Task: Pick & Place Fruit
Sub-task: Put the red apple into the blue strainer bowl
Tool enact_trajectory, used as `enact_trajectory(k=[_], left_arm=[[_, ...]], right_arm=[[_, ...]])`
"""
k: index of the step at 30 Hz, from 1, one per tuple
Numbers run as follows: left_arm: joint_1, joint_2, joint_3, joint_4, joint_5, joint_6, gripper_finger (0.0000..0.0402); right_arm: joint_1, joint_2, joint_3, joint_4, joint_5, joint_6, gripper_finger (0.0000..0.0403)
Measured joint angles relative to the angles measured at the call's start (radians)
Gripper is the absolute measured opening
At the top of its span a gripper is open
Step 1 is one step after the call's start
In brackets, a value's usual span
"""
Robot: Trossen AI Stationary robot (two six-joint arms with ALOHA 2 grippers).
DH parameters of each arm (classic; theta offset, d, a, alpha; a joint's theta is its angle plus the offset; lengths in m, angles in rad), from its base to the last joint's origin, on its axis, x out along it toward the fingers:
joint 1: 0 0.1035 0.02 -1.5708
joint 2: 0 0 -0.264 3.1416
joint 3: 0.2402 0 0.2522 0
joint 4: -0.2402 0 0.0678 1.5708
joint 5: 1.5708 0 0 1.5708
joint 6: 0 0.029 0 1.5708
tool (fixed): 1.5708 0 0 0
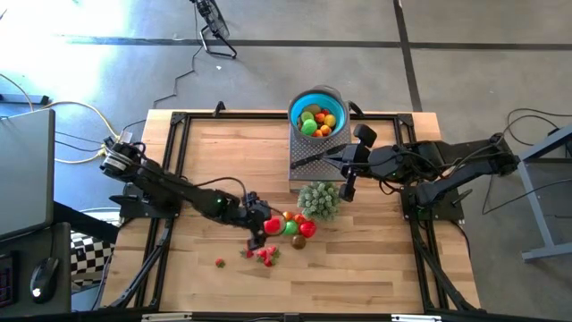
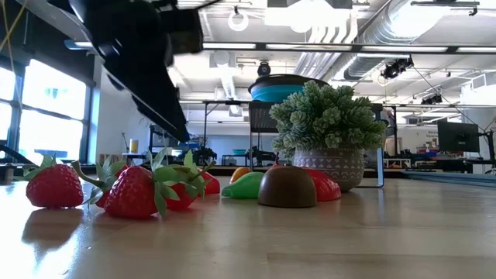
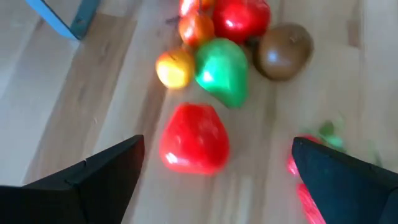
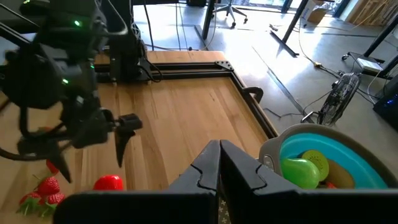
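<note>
The loose fruit lies mid-table: a red fruit (image 3: 194, 138), a green one (image 3: 222, 71), an orange one (image 3: 174, 68), a brown one (image 3: 283, 51) and another red one (image 3: 242, 17), with strawberries (image 1: 264, 255) nearer the near edge. My left gripper (image 3: 217, 180) is open and hangs above the table, with its fingers either side of the near red fruit (image 1: 273, 226) and clear of it. More fruit sits in the blue bowl (image 1: 317, 114) at the far edge. My right gripper (image 4: 219, 168) is shut and empty, raised beside the bowl (image 4: 329, 165).
A pale green bushy plant in a pot (image 1: 318, 199) stands just right of the loose fruit, under my right arm. The bowl rests on a grey stand (image 1: 307, 152). One small red fruit (image 1: 220, 262) lies alone toward the near left. Bare wood lies left and near.
</note>
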Motion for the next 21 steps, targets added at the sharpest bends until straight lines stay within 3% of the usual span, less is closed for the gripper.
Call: enact_trajectory(k=[9,21], left_arm=[[0.073,0.019,0.000,0.031,0.101,0.063,0.0400],[0.071,0.049,0.002,0.042,0.095,0.116,0.0400]], right_arm=[[0.000,0.000,0.000,-0.002,0.000,-0.002,0.0004],[0.000,0.000,0.000,-0.005,0.000,-0.004,0.0004]])
